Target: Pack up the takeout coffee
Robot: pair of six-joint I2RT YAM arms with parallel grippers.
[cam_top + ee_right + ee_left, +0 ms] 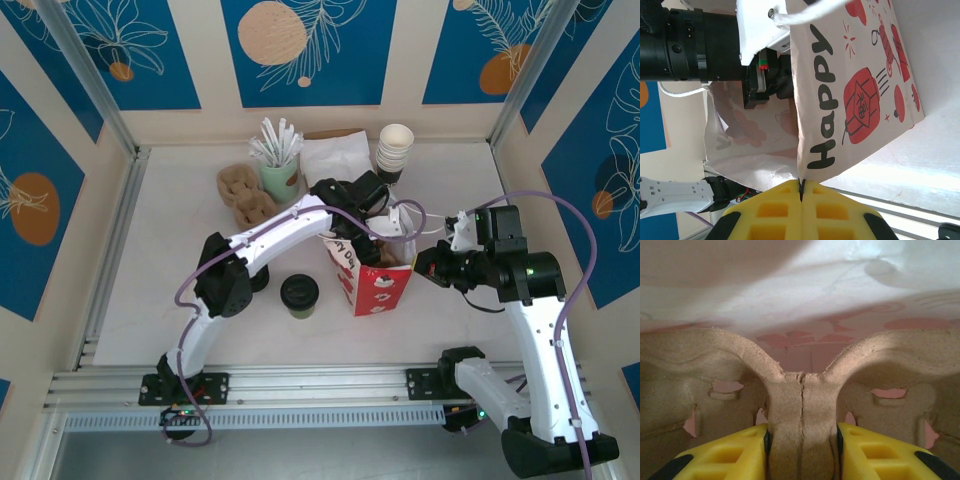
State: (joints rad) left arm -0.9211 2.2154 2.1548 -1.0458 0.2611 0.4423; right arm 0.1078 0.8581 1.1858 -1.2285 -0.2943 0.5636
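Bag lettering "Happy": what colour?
Black on the bag, clearest in the right wrist view.

The takeout coffee (pixel 299 295) is a small paper cup with greenish sides and a round black plastic lid on top. It stands upright on the white table (pixel 170 250), just left of the taller red bag (pixel 385 290), not touching it.
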